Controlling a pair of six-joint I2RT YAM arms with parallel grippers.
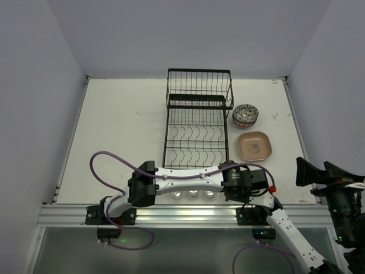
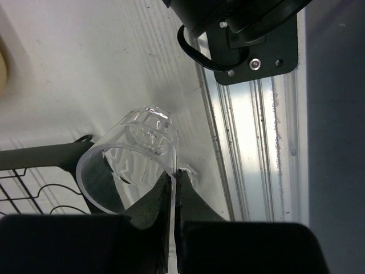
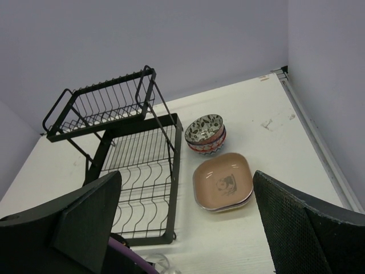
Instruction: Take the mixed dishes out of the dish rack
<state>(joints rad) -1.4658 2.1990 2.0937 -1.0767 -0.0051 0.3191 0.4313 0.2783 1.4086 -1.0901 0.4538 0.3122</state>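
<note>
Three clear glasses (image 1: 194, 194) stand in a row on the table (image 1: 114, 125) at its near edge. They are partly hidden under the left arm (image 1: 182, 176), which reaches from its base across towards the right. A fourth glass (image 2: 134, 162) is in the left gripper (image 2: 174, 181). The jaws are pinched almost together on the glass at its rim, with the thin wall running between them. This glass is tilted, its open mouth turned towards the wrist camera and its thick base pointing away over the table. Whether it touches the table cannot be told. On one side of it, a corner of the dish rack (image 2: 45, 154) shows just beside it. On the other side runs the aluminium rail (image 2: 256, 154) of the table's near edge, with the right arm's base plate (image 2: 256, 51) bolted to it.

In the top view the dish rack stands in the middle of the table. Its raised upper shelf is at the far end, and the tier of curved prongs lies nearer the arms. A stack of patterned bowls (image 1: 246, 116) sits just beside the rack on the right; the top bowl is pale with dark leaves inside. Nearer the arms than the bowls, a brown plate (image 1: 255, 145) lies on top of a stack, and a purplish rim shows beneath it in the right wrist view.

The right gripper (image 1: 311, 171) hangs raised above the table's near right corner. Its jaws are spread wide with nothing between them, and its camera looks towards the rack, bowls and plates.
</note>
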